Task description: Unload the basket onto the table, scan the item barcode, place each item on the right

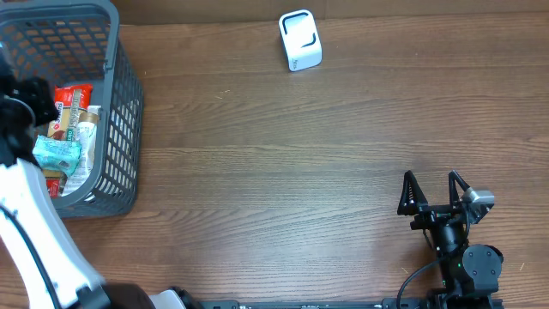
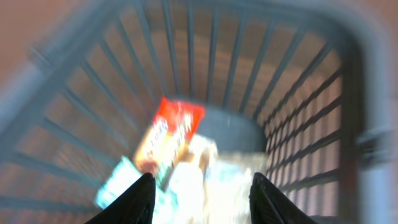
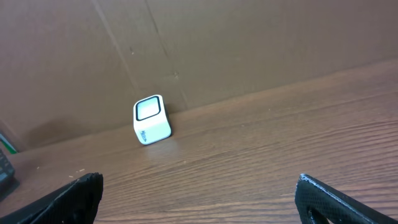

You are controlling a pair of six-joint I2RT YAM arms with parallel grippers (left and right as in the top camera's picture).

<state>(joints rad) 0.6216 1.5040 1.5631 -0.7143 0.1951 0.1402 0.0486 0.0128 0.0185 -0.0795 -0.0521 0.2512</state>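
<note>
The gray basket (image 1: 125,112) sits at the desk's far left corner. Inside, a red snack packet (image 2: 177,127) lies with its long axis slanting across the floor, among pale packets (image 2: 186,183). The left gripper (image 2: 202,202) hangs above them, fingers apart and empty. The white scanner (image 1: 299,40) stands at the far edge, window up. The right gripper (image 1: 431,182) is spread wide near the right corner.

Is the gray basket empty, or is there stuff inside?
Not empty. The basket holds several packets, including a red packet and a teal packet.
</note>
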